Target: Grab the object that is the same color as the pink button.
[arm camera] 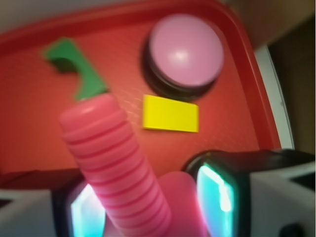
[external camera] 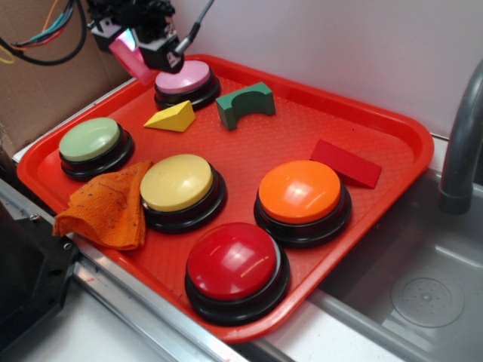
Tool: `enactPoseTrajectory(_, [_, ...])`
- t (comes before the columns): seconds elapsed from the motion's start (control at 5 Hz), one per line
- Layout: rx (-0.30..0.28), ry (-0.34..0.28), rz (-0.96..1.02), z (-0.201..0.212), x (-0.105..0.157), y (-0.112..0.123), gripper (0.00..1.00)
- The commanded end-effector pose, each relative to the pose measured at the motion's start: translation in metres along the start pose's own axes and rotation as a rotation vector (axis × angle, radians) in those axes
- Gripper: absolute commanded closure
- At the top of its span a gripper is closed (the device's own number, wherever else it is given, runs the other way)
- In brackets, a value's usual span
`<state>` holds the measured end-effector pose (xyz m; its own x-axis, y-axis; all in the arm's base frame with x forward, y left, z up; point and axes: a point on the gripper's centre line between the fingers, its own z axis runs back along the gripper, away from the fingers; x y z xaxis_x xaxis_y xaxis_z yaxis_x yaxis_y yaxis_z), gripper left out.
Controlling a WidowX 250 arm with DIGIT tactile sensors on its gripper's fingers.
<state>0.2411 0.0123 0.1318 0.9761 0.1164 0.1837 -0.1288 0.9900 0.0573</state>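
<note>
From the exterior view, my gripper [external camera: 143,47] sits at the upper left of the frame, raised above the red tray [external camera: 392,136], with the pink bolt [external camera: 130,60] clamped in it. The bolt pokes out below and to the left of my fingers, tilted, clear of the tray floor as far as I can judge. Just to its right is the pink button [external camera: 185,78], whose pale top matches the bolt's colour family, though the bolt is a stronger pink. The yellow wedge [external camera: 171,118] and green arch block [external camera: 245,103] lie on the tray just in front of the button. I would judge the grab itself as done: the matching object is in my hold and off the surface, and nothing more seems left beyond keeping it secure.

In the wrist view, the bolt fills the lower centre of the frame. Its ribbed shaft [arm camera: 116,163] runs up and to the left from between my pads [arm camera: 217,197], which press against it at the bottom edge; its wider head is half hidden down there. It looks like smooth, glossy plastic with even ridges. The pink button lies at the upper right, with the yellow wedge just below it.
</note>
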Motion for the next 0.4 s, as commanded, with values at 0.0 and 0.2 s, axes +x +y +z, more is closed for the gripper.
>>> enactPoseTrajectory(0.0, [-0.077, -0.121, -0.008, 0.0492, 0.0041, -0.0147, 1.0])
enactPoseTrajectory(0.2, [-0.064, -0.071, 0.032, 0.0407, 0.0006, -0.0115, 1.0])
